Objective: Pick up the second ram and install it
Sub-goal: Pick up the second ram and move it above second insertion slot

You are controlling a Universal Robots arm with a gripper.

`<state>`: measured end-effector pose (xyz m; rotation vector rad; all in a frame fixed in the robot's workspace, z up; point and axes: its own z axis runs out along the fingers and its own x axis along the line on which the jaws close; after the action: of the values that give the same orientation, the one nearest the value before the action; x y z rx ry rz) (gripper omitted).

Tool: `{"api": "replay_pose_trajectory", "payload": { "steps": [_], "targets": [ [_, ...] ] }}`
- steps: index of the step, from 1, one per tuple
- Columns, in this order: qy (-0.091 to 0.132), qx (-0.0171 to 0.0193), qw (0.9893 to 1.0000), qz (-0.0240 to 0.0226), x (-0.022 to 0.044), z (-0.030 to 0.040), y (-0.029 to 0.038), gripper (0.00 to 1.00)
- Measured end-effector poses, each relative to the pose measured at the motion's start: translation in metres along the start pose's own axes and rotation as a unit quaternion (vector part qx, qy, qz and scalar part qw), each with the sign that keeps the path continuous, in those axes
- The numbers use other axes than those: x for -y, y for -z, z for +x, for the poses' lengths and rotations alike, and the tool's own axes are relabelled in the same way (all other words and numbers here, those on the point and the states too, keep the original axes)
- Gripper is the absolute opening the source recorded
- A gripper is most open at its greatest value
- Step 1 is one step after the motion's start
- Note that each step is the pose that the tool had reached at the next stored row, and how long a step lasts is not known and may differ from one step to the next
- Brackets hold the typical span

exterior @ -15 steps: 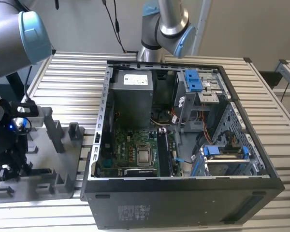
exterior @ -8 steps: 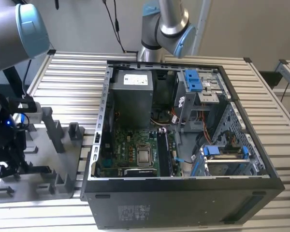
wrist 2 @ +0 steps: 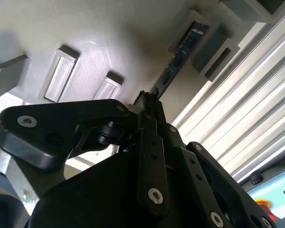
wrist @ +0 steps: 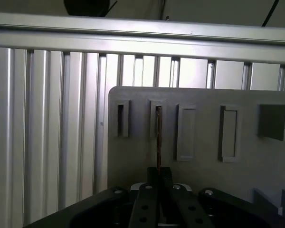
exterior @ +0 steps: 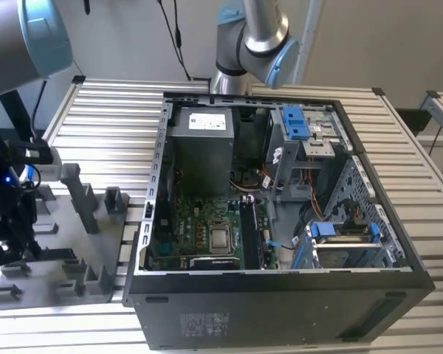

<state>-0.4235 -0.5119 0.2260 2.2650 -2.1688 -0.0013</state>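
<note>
Exterior and wrist views of the memory-pickup station. The slatted metal tabletop (exterior: 118,110) carries everything else. On it, toward the exterior view's right, lies an open black computer case (exterior: 280,310) with its side panel off, so that the green motherboard (exterior: 199,228), the grey power supply (exterior: 201,144) and the blue drive brackets (exterior: 295,124) are on show. The arm (exterior: 29,29) enters at the exterior view's upper left, and its dark wrist end (exterior: 11,199) hangs over the part of the tray farthest from the case. The grey plastic tray (exterior: 59,273), seen in both wrist views (wrist: 204,137) (wrist 2: 109,38), sits just beside the case on the exterior view's left and bears a row of raised rectangular blocks and slots.

The jaws appear at the near edge of both wrist views. They are drawn together to a narrow gap and pinch the near end of the second ram between their fingertips (wrist 2: 156,111).

The second ram is a thin dark board (edge-on in the first wrist view (wrist: 158,137), with its flat face showing in the second wrist view (wrist 2: 180,52)). It runs straight out from the jaws to one of the tray's framed slots, where its far end lies. Whether that end is seated in the slot or just clear of it cannot be told.
</note>
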Motion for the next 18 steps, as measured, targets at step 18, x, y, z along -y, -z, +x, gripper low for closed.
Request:
{"api": "replay_pose_trajectory", "payload": {
  "steps": [18],
  "targets": [
    [0.000, -0.0001, 1.0000, 0.0000, -0.0001, 0.0001, 0.0333, 0.14]
  ]
}}
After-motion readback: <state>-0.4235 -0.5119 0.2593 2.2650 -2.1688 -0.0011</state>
